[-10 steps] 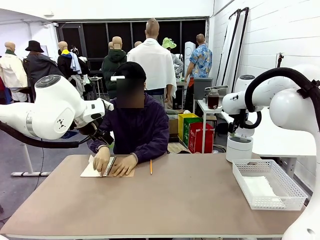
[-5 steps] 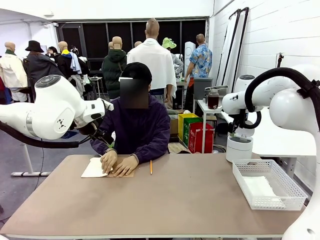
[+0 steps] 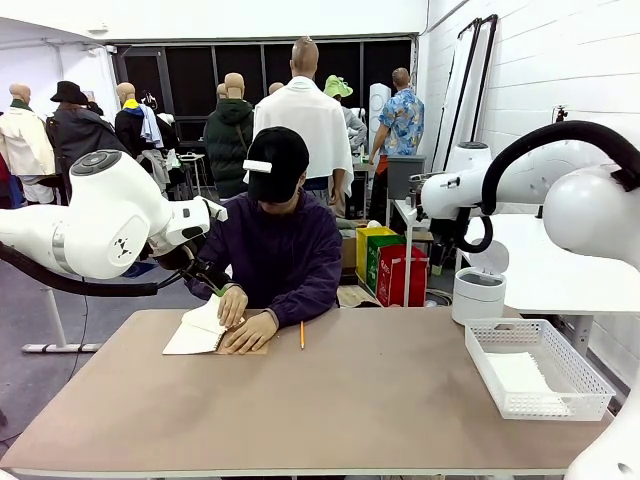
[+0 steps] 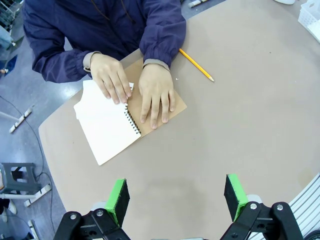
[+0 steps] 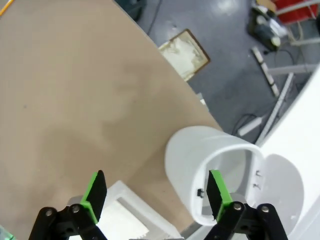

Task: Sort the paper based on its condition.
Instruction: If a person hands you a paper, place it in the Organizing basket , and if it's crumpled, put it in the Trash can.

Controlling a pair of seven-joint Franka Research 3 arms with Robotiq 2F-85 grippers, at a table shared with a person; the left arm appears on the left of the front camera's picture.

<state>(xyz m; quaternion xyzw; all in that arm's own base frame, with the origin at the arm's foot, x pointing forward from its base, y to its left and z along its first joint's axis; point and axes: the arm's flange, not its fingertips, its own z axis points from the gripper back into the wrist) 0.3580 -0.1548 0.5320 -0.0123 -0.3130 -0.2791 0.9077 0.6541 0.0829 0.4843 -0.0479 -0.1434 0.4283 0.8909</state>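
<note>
1. Notebook (image 3: 205, 337) with a brown cover lies open at the table's (image 3: 330, 400) far left; the person's hands (image 4: 132, 90) rest on it, one lifting a white page.
2. Left gripper (image 4: 175, 200) hovers high above the table, fingers wide, holding nothing.
3. Pencil (image 3: 301, 334) lies just right of the notebook.
4. Right gripper (image 5: 152, 192) hangs spread wide and empty over a white bin (image 5: 225, 170).
5. White mesh basket (image 3: 575, 385) at the right holds paper (image 3: 520, 375).

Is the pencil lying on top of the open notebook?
No, the pencil lies on the bare table, apart from the notebook under the person's hands.
</note>
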